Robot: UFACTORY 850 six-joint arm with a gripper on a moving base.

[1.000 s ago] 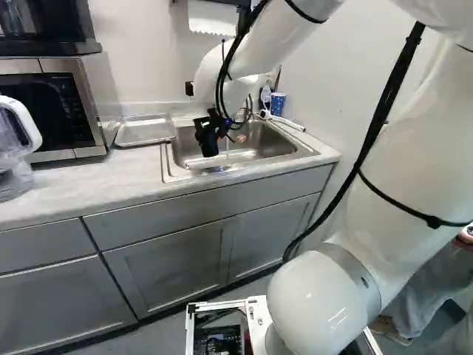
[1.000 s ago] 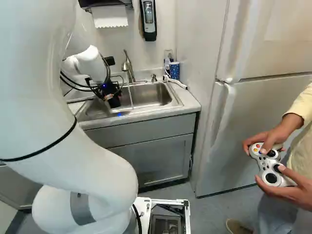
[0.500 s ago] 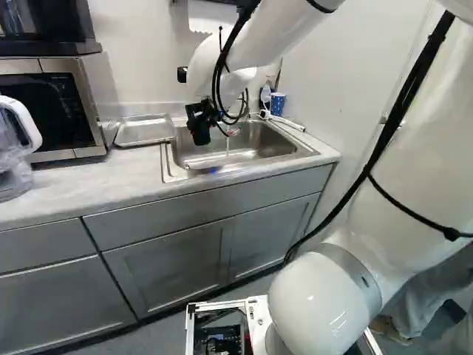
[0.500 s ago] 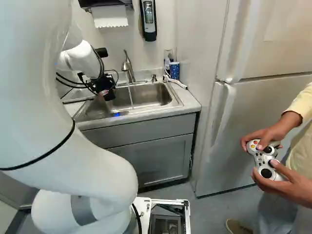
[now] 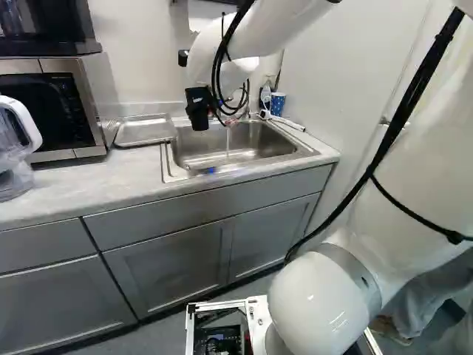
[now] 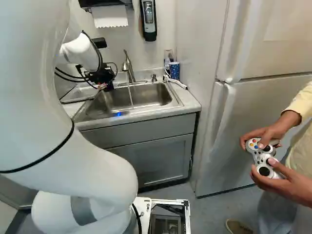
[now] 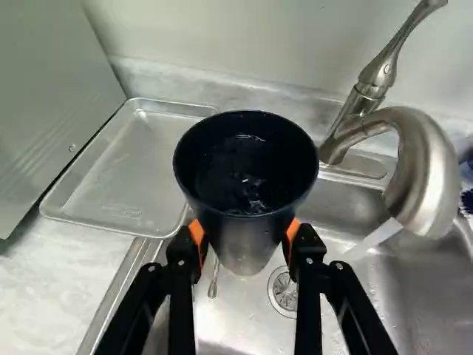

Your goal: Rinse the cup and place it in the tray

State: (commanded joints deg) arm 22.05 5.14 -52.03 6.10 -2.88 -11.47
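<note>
Gray cabinets run under a pale countertop [image 5: 66,185] along a white wall, metal sink [image 6: 151,103] set into the top. Left base view has the microwave [image 5: 70,103] and clear pitcher [image 5: 15,159]; right base view doesn't, but gives the refrigerator [image 6: 263,122], faucet [image 6: 127,67] in profile and the wall-mounted device [image 6: 148,19]. Both base views catch the patterned blue cup [image 6: 174,70] in the corner behind the sink. Only wrist view looks into the dark cup [image 7: 246,222]: black inside, wet spots in the bottom, outside going silvery lower down. Drain [image 7: 284,292] and a slim metal piece [image 7: 213,279] in the basin also readable only there. Gripper [image 5: 203,102] has the dark cup: fingers parted by the cup's width, orange pads [image 7: 197,235] pressing from two opposite sides, so gripped. Cup sits between the fingertips, rim standing above the pads, mouth facing the wrist camera. It's over the sink, between tray [image 7: 133,174] and faucet; tray lies on the countertop beside the sink, apart from the cup. Water [image 7: 375,237] runs from the spout beside the cup, falling into the basin, stream not touching the cup. Writing: faint stamped mark on tray, illegible; microwave panel markings too small; dark cup shows no label on its visible side.
</note>
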